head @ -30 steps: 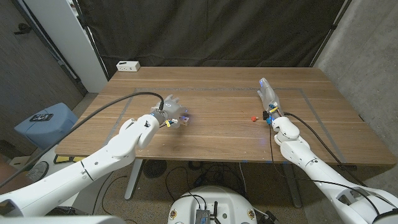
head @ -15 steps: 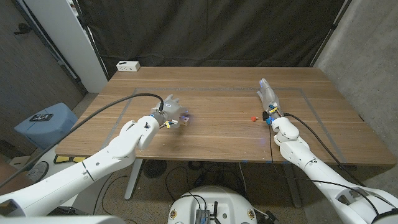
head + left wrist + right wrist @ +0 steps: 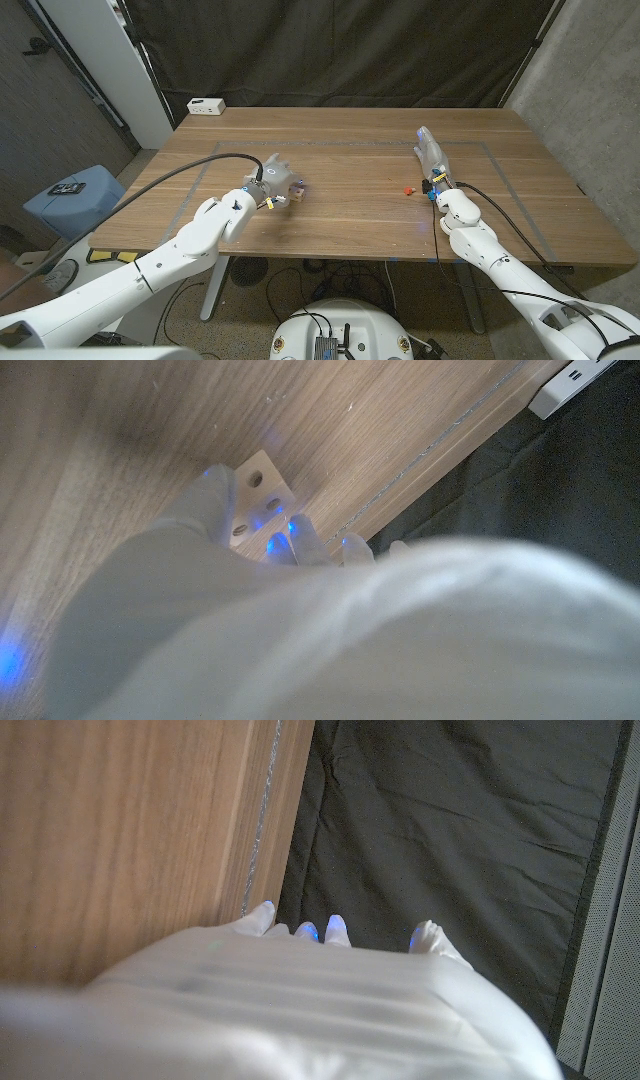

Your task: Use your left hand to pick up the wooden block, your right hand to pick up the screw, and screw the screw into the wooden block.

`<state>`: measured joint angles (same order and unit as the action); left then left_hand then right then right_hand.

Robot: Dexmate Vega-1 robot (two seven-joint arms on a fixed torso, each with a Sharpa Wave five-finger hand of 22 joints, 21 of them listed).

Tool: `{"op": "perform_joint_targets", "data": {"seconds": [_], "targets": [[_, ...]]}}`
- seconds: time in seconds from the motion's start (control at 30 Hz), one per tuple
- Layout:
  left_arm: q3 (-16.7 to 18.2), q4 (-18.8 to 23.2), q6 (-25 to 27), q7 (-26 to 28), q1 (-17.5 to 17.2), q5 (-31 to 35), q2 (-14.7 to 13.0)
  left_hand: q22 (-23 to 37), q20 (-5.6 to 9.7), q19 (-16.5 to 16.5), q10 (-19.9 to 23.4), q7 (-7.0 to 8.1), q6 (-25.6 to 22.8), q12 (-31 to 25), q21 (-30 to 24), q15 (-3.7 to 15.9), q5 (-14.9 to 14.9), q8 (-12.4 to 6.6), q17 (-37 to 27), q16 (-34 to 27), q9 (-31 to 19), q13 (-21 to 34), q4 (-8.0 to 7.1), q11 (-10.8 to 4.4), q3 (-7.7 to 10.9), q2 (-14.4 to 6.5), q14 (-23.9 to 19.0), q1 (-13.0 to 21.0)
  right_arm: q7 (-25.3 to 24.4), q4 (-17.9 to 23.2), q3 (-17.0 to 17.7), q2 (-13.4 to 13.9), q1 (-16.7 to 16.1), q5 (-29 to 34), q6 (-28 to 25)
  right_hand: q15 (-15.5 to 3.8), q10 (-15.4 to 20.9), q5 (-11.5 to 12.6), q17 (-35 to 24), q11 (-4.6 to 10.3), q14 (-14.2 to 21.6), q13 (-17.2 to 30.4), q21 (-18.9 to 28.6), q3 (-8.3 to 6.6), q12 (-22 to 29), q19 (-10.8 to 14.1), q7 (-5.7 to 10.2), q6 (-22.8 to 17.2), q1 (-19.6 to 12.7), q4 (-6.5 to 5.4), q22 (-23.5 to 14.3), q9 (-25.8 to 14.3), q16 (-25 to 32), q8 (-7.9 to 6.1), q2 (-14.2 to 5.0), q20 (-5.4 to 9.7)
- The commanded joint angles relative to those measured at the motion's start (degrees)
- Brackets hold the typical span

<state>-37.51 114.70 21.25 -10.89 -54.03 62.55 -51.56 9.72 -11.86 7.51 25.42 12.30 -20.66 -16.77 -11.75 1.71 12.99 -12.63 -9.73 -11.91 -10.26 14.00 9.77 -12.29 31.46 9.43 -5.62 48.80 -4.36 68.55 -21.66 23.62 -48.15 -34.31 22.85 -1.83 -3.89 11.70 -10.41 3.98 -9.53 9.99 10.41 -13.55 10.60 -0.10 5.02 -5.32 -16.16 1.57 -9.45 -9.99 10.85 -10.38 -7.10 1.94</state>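
Well, my left hand (image 3: pixel 272 178) is open around the wooden block (image 3: pixel 296 191), not yet closed on it; from the left wrist I see the block (image 3: pixel 258 500) with small round holes in it, between the open thumb and fingers, and I cannot tell if it is off the table or touching it; my right hand (image 3: pixel 431 156) stands on its edge with the fingers stretched out straight and close together, holding nothing; the finger tips (image 3: pixel 336 928) glow a little blue; the red screw (image 3: pixel 407 189) lies on the table just beside that hand, on the side toward the middle, and nothing touches it; the table (image 3: pixel 360 135) is brown wood with a thin pale line running around near its rim; a white power strip (image 3: pixel 206 105) sits at the far left corner; a black cloth (image 3: pixel 330 50) hangs behind the table; a grey wall (image 3: pixel 590 90) stands on the right; a blue bin (image 3: pixel 70 200) sits on the floor on the left.
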Motion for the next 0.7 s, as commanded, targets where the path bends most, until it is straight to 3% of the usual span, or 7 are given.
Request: {"op": "perform_joint_targets", "data": {"seconds": [0.03,0.7], "targets": [[-0.6,-1.6,-0.1,2.9,0.1,-1.0,0.6,0.2,-0.18,-0.8,1.2,0.00,-1.3,-0.3,0.1,0.47,0.5,-0.22,-0.2,-0.1,-0.2,0.3,-0.12,-0.03,-0.59,-0.1,-1.3,0.9,-0.4,0.4,0.0,0.0,-0.3,0.2,0.0,0.00,-0.2,0.2,-0.2,0.23,-1.4,0.3,0.3,-0.07,0.1,-0.2,0.42,-0.2,0.3,0.46,-0.2,-0.3,0.2,-0.24,0.18,0.38],[-1.7,-3.3,-0.2,4.8,1.4,-3.3,1.5,0.2,-0.23,-2.8,7.2,0.07,-7.3,-1.3,0.7,2.47,1.1,-0.40,-0.3,0.3,-0.4,1.3,-0.29,-0.08,-2.47,-0.3,-5.3,3.8,-0.7,1.2,-0.1,0.2,-0.6,0.3,-0.3,-0.03,-0.3,0.2,-0.2,0.17,-1.4,0.3,0.4,-0.15,0.1,-0.1,0.39,-0.1,0.4,0.58,-0.2,-0.3,0.2,-0.24,0.12,0.37]]}}
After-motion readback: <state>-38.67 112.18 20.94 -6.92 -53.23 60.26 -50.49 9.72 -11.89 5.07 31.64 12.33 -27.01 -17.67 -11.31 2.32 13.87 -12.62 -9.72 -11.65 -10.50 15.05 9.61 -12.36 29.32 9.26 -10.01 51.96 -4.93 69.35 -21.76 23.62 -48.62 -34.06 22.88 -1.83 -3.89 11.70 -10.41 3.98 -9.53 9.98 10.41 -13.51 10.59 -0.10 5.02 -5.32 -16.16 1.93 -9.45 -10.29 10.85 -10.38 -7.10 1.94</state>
